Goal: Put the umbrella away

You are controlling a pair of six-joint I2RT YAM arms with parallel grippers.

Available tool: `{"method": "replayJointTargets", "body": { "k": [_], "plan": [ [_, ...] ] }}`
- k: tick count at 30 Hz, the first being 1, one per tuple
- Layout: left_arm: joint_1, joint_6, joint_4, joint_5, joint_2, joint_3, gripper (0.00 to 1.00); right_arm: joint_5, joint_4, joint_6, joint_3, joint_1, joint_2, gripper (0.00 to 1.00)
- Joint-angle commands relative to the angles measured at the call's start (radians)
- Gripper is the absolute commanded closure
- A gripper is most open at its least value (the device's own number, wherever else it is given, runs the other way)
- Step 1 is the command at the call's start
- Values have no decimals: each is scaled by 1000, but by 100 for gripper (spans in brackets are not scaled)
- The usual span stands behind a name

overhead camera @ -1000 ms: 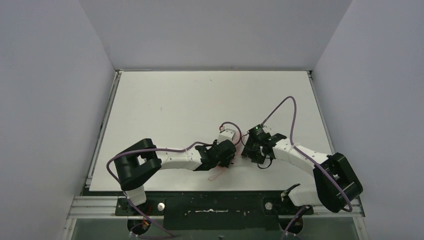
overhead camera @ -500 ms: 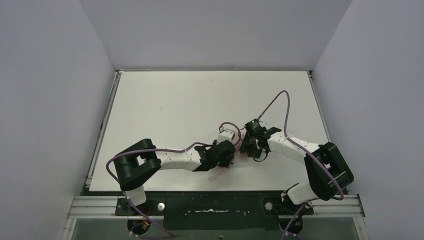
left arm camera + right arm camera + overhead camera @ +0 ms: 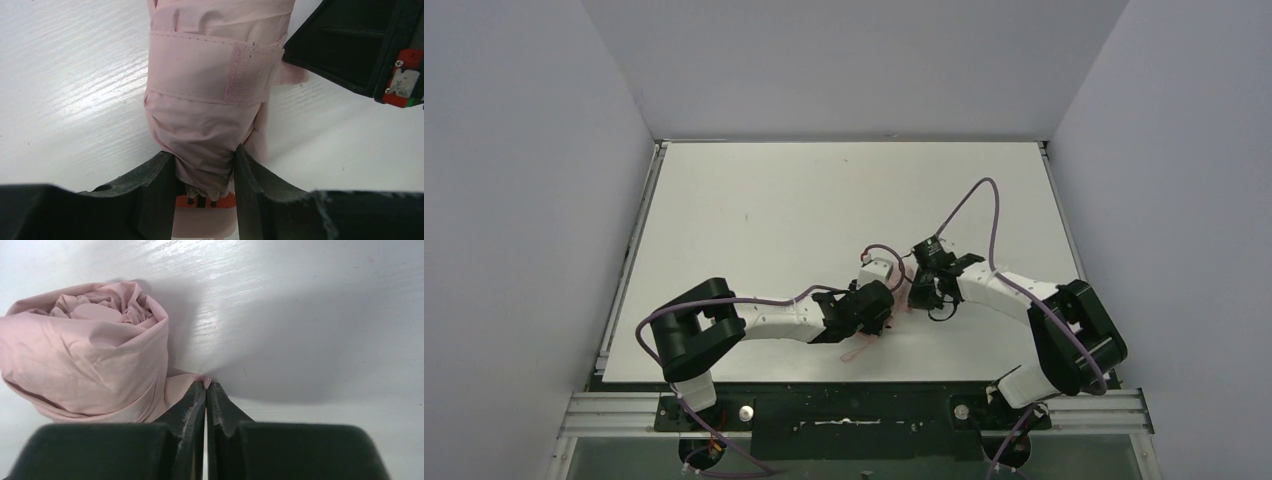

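**Folded pink umbrella (image 3: 210,115) on the white table (image 3: 65,90), held by both arms**

The umbrella lies rolled into a tight bundle near the front middle of the table, between the two grippers. Its strap (image 3: 200,65) is wound round it, with the fuzzy fastening patch (image 3: 245,70) facing up. The left gripper (image 3: 204,159) has its fingers part-way apart and clamped on either side of the bundle's narrow end. The right gripper (image 3: 206,386), just beside the bundle, has its fingers pressed together, pinching a small pink tab that looks like the strap's free end. From above, the wrists hide most of the umbrella. A thin pink loop (image 3: 856,352) lies on the table just in front of the left gripper.
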Motion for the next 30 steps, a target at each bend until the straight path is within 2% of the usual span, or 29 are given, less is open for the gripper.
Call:
{"method": "replayJointTargets", "body": {
  "k": [1,6,13,17,22,30],
  "plan": [
    [-23,-9,-242,146,103,-80,100,-22,5,-4,-139,1,-9,100],
    [-23,-10,-244,149,108,-81,100,-98,97,30,-207,-1,-228,100],
    [-23,-8,-254,149,128,-67,100,-105,66,101,-241,-15,-492,100],
    [-23,-6,-266,143,141,-61,100,-118,111,168,-281,-24,-608,100],
    [-26,0,-264,149,154,-59,100,-181,250,262,-339,-42,-702,100],
    [-34,8,-269,149,182,-51,100,-288,552,436,-451,-78,-736,100]
  ]
}}
